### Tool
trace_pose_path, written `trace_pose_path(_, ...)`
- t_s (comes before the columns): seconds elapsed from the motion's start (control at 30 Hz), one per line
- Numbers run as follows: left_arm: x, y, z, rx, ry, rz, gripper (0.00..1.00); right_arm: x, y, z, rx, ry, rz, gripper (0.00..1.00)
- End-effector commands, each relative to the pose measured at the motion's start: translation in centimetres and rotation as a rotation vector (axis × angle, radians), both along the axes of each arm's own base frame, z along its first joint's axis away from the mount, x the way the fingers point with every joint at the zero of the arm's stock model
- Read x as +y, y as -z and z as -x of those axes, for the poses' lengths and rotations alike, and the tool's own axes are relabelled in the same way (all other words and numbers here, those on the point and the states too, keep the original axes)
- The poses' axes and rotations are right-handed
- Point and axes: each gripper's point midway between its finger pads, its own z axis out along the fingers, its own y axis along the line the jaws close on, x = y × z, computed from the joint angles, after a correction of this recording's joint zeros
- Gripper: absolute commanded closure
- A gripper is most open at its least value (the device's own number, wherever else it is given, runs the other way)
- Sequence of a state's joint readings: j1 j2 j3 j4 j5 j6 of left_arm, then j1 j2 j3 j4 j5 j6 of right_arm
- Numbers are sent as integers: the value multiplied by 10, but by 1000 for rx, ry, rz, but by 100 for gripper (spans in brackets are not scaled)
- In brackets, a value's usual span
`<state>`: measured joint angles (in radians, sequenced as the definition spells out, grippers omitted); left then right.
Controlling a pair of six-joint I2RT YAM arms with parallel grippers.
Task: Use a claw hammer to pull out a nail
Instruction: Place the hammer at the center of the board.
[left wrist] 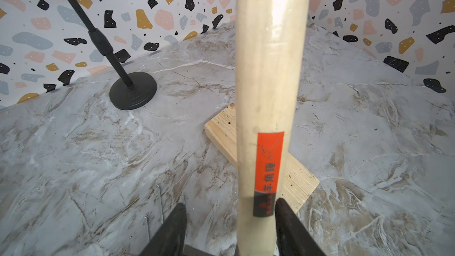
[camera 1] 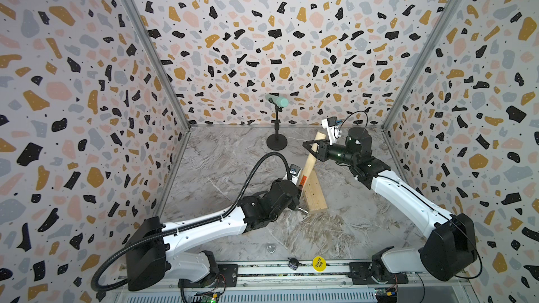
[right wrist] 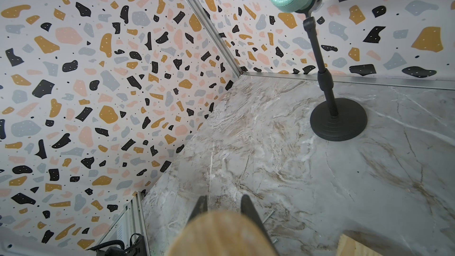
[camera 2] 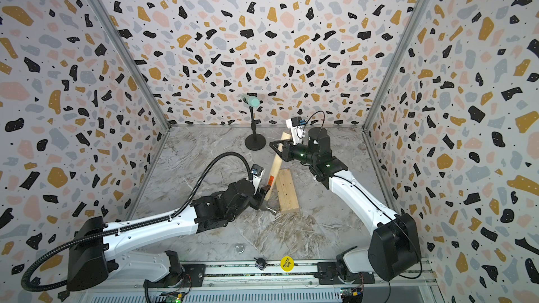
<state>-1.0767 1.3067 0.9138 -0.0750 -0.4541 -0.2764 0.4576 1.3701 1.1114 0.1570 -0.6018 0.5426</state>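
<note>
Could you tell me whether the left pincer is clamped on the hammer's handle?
No, the left pincer straddles the claw hammer with a clear gap on one side.

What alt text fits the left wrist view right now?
A pale wooden hammer handle with an orange-and-black label stands between the two black fingers of the left gripper, a gap on one side. Beyond it lie a pale wooden block, loose thin nails and a black round-based stand on a grey marble tabletop.

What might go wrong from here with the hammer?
Only the right gripper clamps the claw hammer, far up its handle. The left gripper stands open around it near the head, so the head may twist or swing. Neither gripper holds the wooden block, so it might slide or tip under prying.
</note>
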Motion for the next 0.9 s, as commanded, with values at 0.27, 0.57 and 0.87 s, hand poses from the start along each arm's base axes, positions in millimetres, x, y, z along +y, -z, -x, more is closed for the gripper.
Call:
trace_pose_path(0.27,-11,-11,-7,-21,-30,38,46,10,-44,7,-55,-20,-105,100)
trace_pose_path(0.57,-12,2,-10,-1,-51,13,47,9,-51,8,-67,-21,-110,100)
trace_pose_path(0.87,-19,13,-9,23,-26,-6,49,9,-52,9,-74,-24,-106,100)
